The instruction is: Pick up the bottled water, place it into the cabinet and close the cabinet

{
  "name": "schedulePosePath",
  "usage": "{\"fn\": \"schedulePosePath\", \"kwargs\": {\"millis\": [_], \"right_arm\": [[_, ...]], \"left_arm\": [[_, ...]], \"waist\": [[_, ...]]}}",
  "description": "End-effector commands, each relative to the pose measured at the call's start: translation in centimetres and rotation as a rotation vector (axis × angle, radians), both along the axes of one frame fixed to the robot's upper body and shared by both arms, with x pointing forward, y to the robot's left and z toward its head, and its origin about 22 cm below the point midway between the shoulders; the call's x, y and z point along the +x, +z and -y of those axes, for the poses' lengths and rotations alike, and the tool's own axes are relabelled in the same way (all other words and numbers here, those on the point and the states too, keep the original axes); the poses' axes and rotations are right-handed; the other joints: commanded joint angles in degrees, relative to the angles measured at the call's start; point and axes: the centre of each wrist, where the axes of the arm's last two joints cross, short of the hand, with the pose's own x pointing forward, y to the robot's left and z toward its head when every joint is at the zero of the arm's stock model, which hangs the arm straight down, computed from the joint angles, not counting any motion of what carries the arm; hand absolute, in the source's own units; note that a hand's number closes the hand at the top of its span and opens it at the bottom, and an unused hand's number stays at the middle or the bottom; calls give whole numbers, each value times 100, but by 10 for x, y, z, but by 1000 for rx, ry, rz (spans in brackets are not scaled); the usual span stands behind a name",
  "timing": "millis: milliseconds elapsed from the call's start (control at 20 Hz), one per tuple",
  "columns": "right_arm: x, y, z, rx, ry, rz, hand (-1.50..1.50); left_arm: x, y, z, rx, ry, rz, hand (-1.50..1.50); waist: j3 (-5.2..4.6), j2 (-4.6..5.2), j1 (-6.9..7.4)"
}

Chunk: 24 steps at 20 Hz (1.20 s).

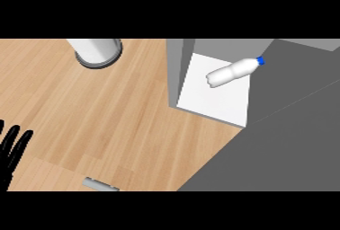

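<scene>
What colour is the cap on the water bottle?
Blue. The bottle's cap shows in the head view.

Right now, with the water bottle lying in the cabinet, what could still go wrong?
The bottle lies on its side on the white shelf, cap against the grey door; swinging the door may knock or jam it. No right hand shows, and the left hand rests open at the near left of the view.

I stand at a kitchen counter [119, 121] of pale wood planks, looking steeply down on its top. At its far edge sits a round grey and white canister [96, 51]. At the far right corner stands a grey cabinet [178, 67] with a white floor inside, where a water bottle [232, 72] lies. A small grey metal piece [100, 184] lies at the near edge.
</scene>
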Motion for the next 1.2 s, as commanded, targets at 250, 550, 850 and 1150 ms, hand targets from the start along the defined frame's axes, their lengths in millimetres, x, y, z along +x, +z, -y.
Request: {"fn": "schedulePosePath", "kwargs": {"millis": [250, 550, 850, 1150], "right_arm": [[30, -5, -22, -44, -97, -61, 150], [70, 2, -35, -200, -155, -7, 150], [106, 9, -62, -256, -200, -32, 150], [149, 17, -103, -297, -250, -120, 150]], "left_arm": [[2, 1, -6, 4, 3, 0, -150], [2, 0, -12, 3, 10, -12, -150], [-1, -6, -13, -11, 25, -32, -150], [1, -7, -16, -27, 41, -23, -150]], "waist": [[36, -42, -91], [40, -79, -74], [64, -114, -195], [102, -125, -316]]}}
